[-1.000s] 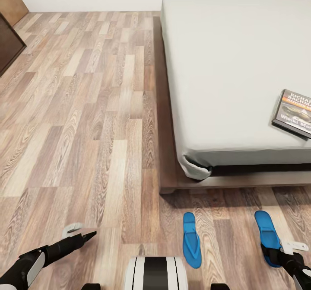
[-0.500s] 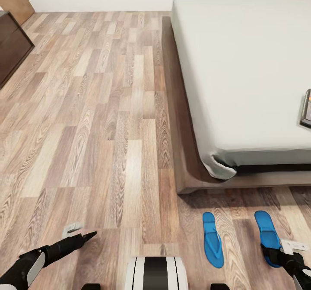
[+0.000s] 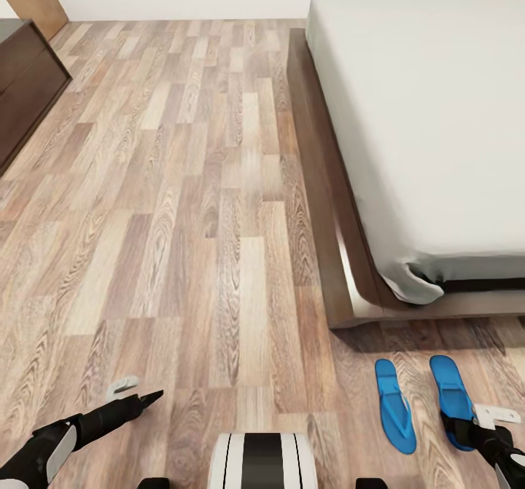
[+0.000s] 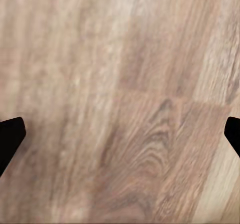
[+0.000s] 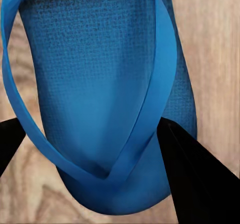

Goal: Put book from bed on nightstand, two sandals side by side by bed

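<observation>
- I see the wood-plank floor (image 3: pixel 182 219) carrying everything but the right sandal in the head view.
- The bed (image 3: pixel 328 205) stands on it from 12 to 3 o'clock; its light-grey mattress (image 3: pixel 430 124) lies on the dark frame.
- Two blue sandals are around 4 to 5 o'clock, just off the bed's foot: the left sandal (image 3: pixel 394 414) on the planks and the right sandal (image 3: pixel 450 394) in my right gripper, near each other, roughly parallel.
- A dark cabinet (image 3: pixel 22 88) stands at 10 o'clock.
</observation>
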Controlling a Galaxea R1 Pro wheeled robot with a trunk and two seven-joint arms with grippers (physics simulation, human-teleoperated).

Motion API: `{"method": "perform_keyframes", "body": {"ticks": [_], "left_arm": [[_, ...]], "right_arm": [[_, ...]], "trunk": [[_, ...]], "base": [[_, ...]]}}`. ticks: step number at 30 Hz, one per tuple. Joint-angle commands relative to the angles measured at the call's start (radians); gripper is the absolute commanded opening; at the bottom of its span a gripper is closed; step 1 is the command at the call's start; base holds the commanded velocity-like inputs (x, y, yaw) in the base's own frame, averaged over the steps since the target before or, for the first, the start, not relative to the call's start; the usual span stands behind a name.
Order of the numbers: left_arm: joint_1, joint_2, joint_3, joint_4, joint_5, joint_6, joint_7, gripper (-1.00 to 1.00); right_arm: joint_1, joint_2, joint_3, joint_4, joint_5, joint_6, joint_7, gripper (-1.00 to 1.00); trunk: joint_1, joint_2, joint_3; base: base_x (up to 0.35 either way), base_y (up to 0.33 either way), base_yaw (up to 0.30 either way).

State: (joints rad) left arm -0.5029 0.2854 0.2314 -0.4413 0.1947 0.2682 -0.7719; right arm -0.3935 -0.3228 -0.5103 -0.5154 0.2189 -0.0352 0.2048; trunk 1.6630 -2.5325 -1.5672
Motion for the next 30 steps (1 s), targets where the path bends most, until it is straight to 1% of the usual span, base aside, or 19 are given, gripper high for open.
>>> {"method": "perform_keyframes", "body": {"ticks": [1,6,18,30], "left_arm": [[0.000,0.000,0.002,0.001,0.008,0.010,-0.003,1.00],[0.000,0.000,0.002,0.000,0.008,0.007,-0.005,1.00],[0.000,0.000,0.002,0.000,0.008,0.009,-0.008,1.00],[0.000,-0.001,-0.001,-0.001,0.006,0.006,-0.007,1.00]], "right_arm": [[-0.001,0.001,-0.008,0.000,0.009,-0.003,0.007,-1.00],[-0.001,0.001,-0.008,0.000,0.009,-0.003,0.007,-1.00],[-0.001,0.001,-0.008,0.000,0.009,-0.003,0.007,-1.00],[-0.001,0.001,-0.008,0.000,0.009,-0.003,0.007,-1.00]], "trunk": [[0.000,0.000,0.000],[0.000,0.000,0.000],[0.000,0.000,0.000],[0.005,-0.003,-0.047]], "base": [[0.085,0.277,0.000],[0.066,0.155,0.000],[0.003,0.006,0.000],[0.000,0.000,0.000]]}}
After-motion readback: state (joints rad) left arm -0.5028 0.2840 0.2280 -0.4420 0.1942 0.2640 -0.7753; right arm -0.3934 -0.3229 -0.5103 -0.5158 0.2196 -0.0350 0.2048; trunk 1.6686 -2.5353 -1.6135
